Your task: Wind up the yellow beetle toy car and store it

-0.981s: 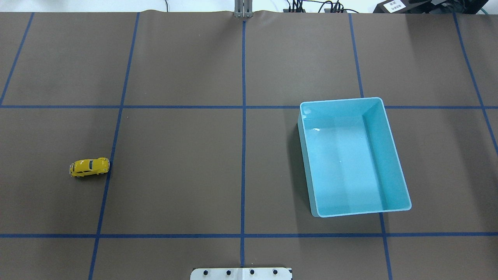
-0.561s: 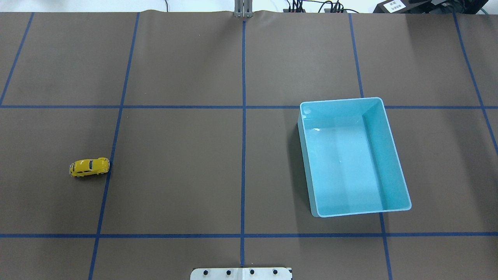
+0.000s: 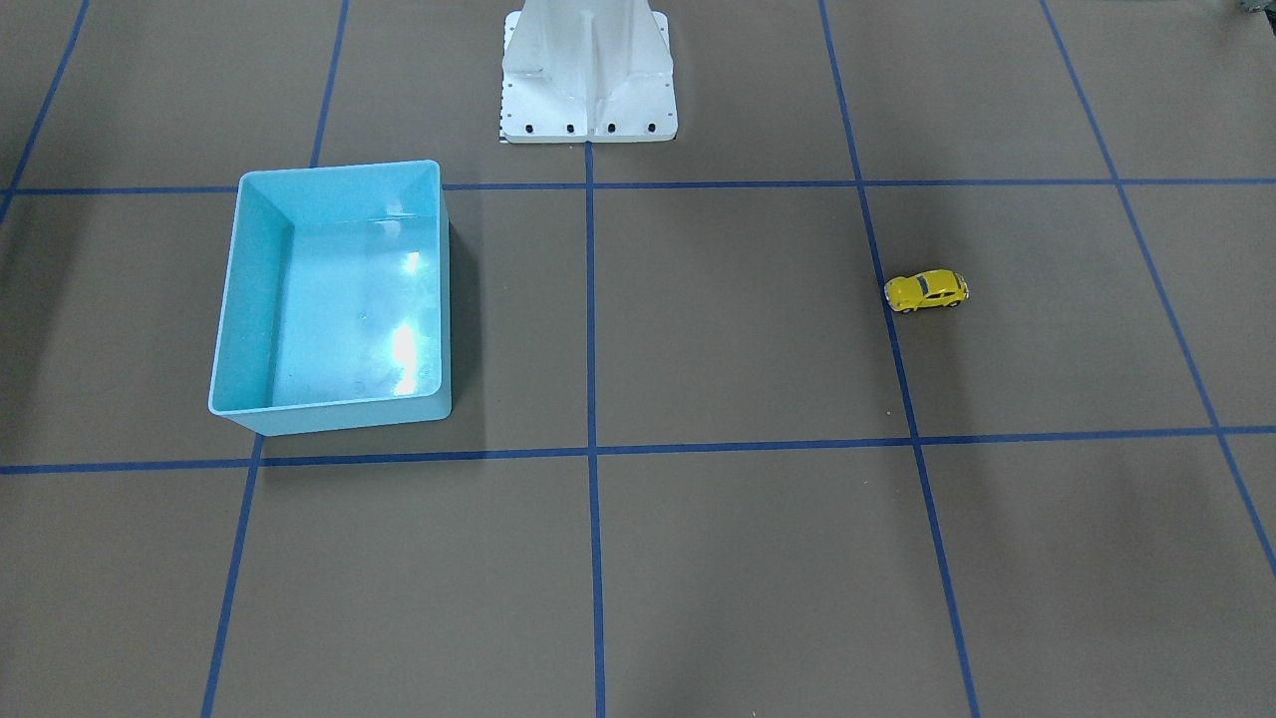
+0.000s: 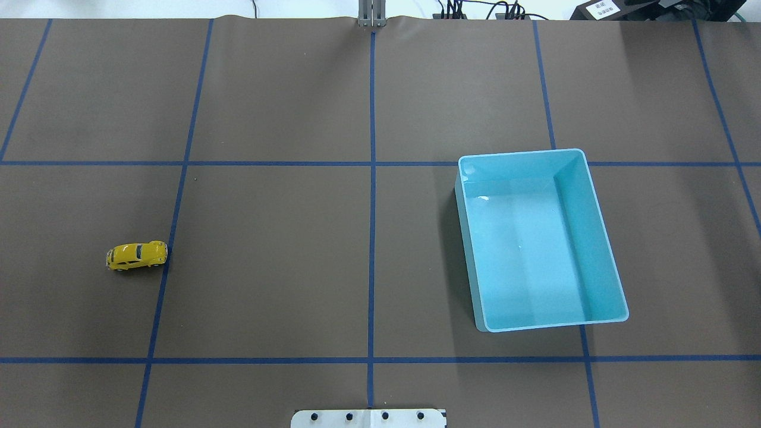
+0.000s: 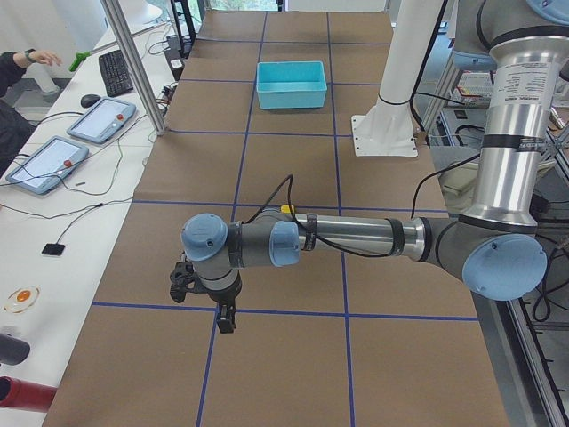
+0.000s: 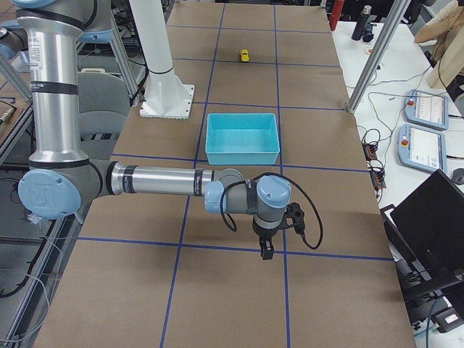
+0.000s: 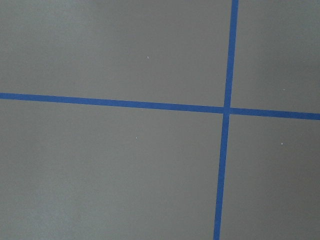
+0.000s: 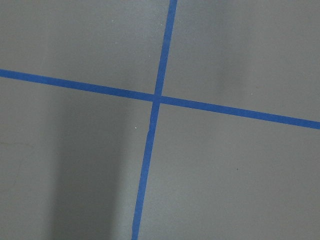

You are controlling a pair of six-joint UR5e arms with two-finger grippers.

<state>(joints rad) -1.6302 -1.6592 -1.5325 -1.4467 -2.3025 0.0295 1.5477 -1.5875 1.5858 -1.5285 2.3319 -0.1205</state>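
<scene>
One yellow beetle toy car (image 4: 137,255). One light blue bin (image 4: 585,238). One counter (image 4: 273,279), brown-covered. On it blue tape lines (image 4: 371,238), counted overhead: five running away from the robot, two crossing them. Each wrist view: one tape crossing. One white pedestal (image 3: 589,70). Two robot arms: left arm (image 5: 356,238), right arm (image 6: 159,179). Two end effectors, one per arm: left end effector (image 5: 227,322), right end effector (image 6: 266,252). On the side bench (image 5: 36,213): two pendants (image 5: 100,120), one keyboard (image 5: 116,69), one mouse (image 5: 90,100), one laptop (image 6: 435,225). One operator (image 5: 18,62) partly seen in each side view; same person or not, cannot tell.
</scene>
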